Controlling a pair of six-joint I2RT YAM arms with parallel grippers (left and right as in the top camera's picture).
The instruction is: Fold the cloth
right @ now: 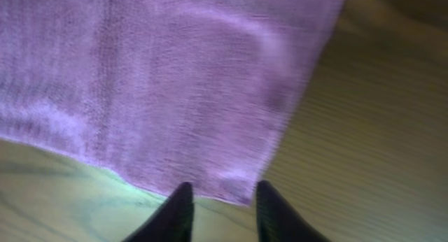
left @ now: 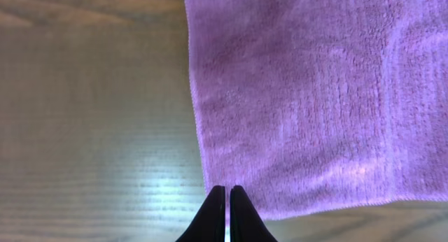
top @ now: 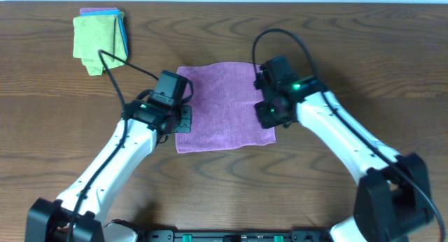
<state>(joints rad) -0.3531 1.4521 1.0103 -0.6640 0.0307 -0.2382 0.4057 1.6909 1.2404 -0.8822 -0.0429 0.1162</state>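
A purple cloth of soft, fuzzy, matt fabric with a stitched hem lies on a bench of wood, its grain plain to see, its finish smooth with a faint sheen. Near the bench's far left corner, stacked cloths show the same napped texture. The left gripper and right gripper have smooth, matt black jaws, seemingly plastic.

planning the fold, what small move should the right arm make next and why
Probably lower the right gripper: it stands open in the air above a near corner of the purple cloth, which lies flat on the table. The left gripper is shut above the other near corner.
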